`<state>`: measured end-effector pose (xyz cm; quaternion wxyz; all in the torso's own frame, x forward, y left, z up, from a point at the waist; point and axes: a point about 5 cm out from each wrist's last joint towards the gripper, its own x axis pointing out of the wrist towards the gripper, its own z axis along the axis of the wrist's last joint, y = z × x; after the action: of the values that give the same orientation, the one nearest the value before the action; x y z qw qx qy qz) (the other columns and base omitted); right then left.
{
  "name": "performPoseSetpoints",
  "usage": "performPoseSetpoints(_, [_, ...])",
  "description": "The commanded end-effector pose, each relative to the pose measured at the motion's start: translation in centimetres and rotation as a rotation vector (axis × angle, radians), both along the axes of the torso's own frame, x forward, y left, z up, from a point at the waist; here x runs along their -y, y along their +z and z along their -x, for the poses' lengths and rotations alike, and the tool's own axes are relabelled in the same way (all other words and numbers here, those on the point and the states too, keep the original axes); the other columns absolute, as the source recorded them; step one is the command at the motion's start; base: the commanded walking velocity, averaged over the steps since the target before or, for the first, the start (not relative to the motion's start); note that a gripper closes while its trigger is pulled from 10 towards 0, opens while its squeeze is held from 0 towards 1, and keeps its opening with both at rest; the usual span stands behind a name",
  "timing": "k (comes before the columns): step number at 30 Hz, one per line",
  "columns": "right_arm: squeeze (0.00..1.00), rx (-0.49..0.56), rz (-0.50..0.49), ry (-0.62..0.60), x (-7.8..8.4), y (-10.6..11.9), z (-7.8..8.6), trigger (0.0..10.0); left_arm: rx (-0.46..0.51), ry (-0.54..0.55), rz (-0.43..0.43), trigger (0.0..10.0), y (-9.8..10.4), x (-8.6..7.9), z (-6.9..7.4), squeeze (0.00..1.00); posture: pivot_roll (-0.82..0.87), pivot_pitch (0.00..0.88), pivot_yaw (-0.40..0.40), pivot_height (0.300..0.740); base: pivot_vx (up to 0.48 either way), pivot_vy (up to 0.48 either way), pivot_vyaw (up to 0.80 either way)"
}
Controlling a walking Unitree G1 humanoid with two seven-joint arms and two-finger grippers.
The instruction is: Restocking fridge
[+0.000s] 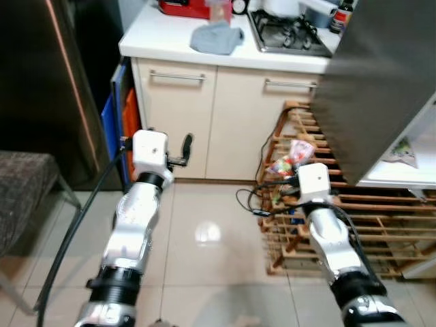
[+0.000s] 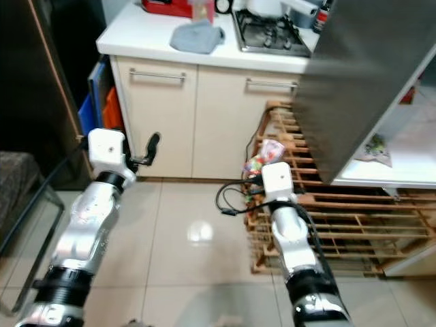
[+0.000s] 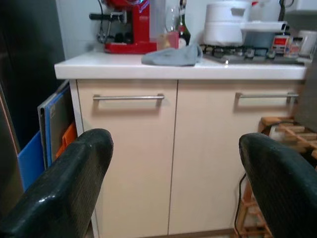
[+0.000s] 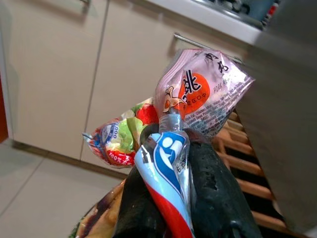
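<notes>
My right gripper (image 1: 294, 163) is shut on a bunch of snack packets (image 4: 198, 94), a pink-and-orange one on top, a red-green one (image 4: 121, 139) beside it and a blue-red-white one (image 4: 166, 168) squeezed between the fingers. It hovers over the wooden rack (image 1: 354, 218), just left of the open fridge door (image 1: 381, 82). The white fridge shelf (image 1: 402, 178) shows at the right edge. My left gripper (image 1: 185, 146) is open, held up in front of the cream cabinet (image 3: 133, 163) with nothing between its fingers (image 3: 64, 193).
A white counter (image 1: 170, 37) carries a grey cloth (image 1: 216, 37), a red coffee machine (image 3: 126, 22) and a gas hob (image 1: 286, 34). A black cable (image 1: 248, 201) lies on the tiles. A dark chair (image 1: 24, 197) stands at my left. Blue and orange boards (image 1: 116, 119) lean beside the cabinet.
</notes>
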<state>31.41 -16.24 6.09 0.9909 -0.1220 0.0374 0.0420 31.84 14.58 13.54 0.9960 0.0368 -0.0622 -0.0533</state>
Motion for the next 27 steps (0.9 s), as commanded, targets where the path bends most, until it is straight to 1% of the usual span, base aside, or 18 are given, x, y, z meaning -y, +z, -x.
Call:
performPoseSetpoints(1, [0.0, -0.002, 0.005, -0.038, 1.6, 0.1, 0.0, 0.0, 0.006, -0.028, 0.005, 10.0, 0.2, 1.0, -0.1, 0.0, -0.05, 0.0, -0.06, 0.74, 0.0, -0.465, 0.0])
performPoseSetpoints(9, [0.0, 0.025, 0.011, -0.047, 1.7, 0.8, -0.4, 0.0, 0.0, -0.035, -0.015, 10.0, 0.1, 1.1, -0.5, 0.0, -0.06, 0.0, -0.052, 0.74, 0.0, -0.465, 0.0])
performPoseSetpoints(18, [0.0, 0.07, 0.0, -0.052, 1.3, 1.3, -0.2, 0.0, -0.012, -0.078, -0.023, 10.0, -0.3, 1.9, -0.7, 0.0, -0.09, 0.0, -0.034, 0.74, 0.0, -0.464, 0.0])
performPoseSetpoints(20, [0.0, 0.098, 0.009, -0.044, 1.2, 1.6, -0.1, 0.0, -0.015, -0.088, -0.023, 10.0, -0.3, 2.2, -0.8, 0.0, -0.09, 0.0, -0.026, 0.74, 0.0, -0.463, 0.0])
performPoseSetpoints(27, [0.0, 0.114, -0.01, -0.037, 0.7, 2.0, -0.2, 0.0, -0.01, -0.099, -0.031, 10.0, -0.1, 2.3, -1.0, 0.0, -0.1, 0.0, -0.02, 0.74, 0.0, -0.462, 0.0])
